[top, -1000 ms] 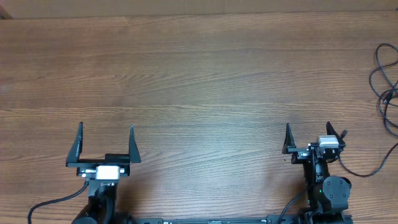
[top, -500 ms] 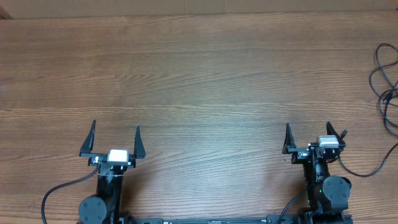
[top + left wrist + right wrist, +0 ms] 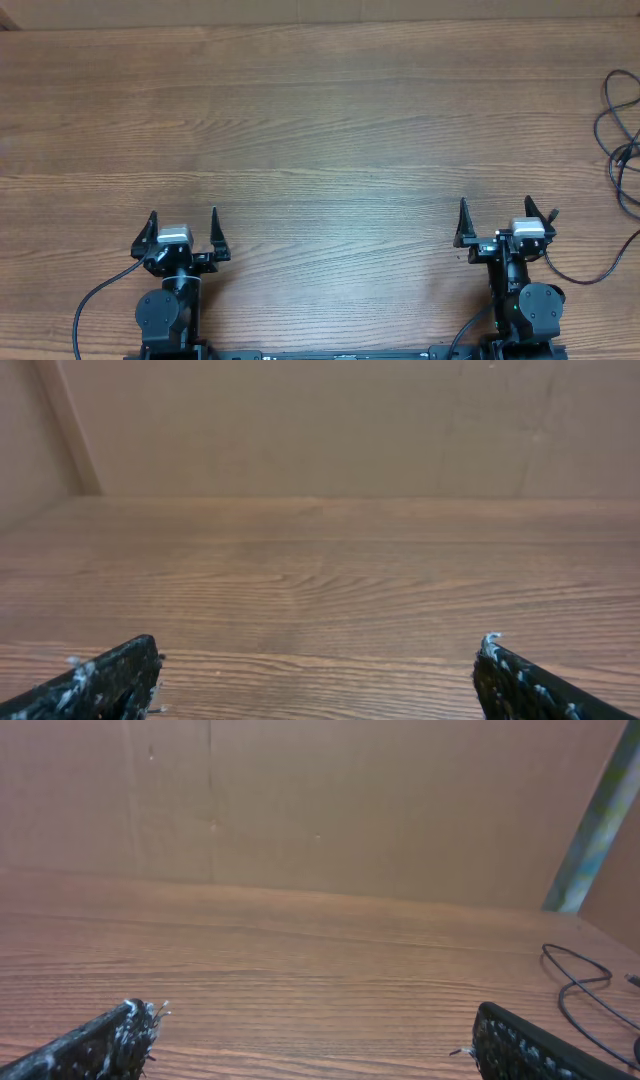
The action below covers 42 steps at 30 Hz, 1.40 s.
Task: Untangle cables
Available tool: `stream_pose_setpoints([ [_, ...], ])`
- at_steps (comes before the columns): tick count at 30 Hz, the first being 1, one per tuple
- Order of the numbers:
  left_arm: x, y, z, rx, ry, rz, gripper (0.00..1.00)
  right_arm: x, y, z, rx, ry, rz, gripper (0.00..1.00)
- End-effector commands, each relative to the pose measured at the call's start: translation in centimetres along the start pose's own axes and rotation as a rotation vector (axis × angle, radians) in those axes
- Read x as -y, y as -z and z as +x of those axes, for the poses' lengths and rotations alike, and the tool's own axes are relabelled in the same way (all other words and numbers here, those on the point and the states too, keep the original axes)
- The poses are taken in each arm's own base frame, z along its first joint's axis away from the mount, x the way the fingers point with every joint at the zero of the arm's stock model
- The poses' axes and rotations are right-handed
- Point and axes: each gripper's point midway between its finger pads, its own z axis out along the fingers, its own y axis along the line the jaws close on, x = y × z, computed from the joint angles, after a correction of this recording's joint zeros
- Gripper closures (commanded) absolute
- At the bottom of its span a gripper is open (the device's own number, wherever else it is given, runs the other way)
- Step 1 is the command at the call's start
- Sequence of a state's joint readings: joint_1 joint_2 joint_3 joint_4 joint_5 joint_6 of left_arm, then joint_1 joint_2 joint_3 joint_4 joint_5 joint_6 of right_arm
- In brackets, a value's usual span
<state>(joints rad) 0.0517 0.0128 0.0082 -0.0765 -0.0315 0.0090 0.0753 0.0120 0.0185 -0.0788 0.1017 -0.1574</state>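
The left gripper (image 3: 183,218) has pulled back, spread wide and empty like the right gripper (image 3: 495,208), maybe resting because the half-seen cables (image 3: 621,152) lie far away.

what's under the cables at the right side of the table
Only bare wooden table shows under the cables. Their loops run off the overhead view's right edge, unseen there.

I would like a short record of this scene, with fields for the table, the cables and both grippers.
surface: wooden table
cables: thin black loops at the table's right edge, partly out of frame
left gripper: open, empty, far from the cables
right gripper: open, empty, nearer the cables, not touching them
task state: cables not yet handled
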Motion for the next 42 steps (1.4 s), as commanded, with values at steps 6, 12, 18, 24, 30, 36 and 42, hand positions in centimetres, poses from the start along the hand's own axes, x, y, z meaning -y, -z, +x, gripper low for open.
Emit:
stream_pose_setpoints([
  [6,0.34,0.04,-0.01,0.004,0.022,0.017,0.00,-0.03,-0.01,0.19,0.003,0.001,0.000,0.00],
  [12,0.26,0.04,0.01,0.003,0.131,0.012,0.00,-0.03,-0.01,0.19,0.003,0.001,0.001,0.00],
  [18,0.26,0.04,-0.03,0.004,0.137,0.012,0.01,-0.03,-0.01,0.19,0.003,0.001,0.001,0.00],
  [24,0.24,0.04,-0.05,0.005,0.136,0.012,0.00,-0.04,-0.01,0.20,0.003,0.001,0.000,0.00],
  [30,0.24,0.03,-0.04,0.005,0.136,0.012,0.00,-0.04,-0.01,0.20,0.003,0.001,0.000,0.00],
  [36,0.25,0.03,-0.04,0.005,0.136,0.012,0.00,-0.03,-0.01,0.19,0.003,0.001,0.001,0.00],
  [42,0.24,0.03,-0.02,0.004,0.136,0.012,0.00,-0.03,-0.01,0.20,0.003,0.001,0.001,0.00],
])
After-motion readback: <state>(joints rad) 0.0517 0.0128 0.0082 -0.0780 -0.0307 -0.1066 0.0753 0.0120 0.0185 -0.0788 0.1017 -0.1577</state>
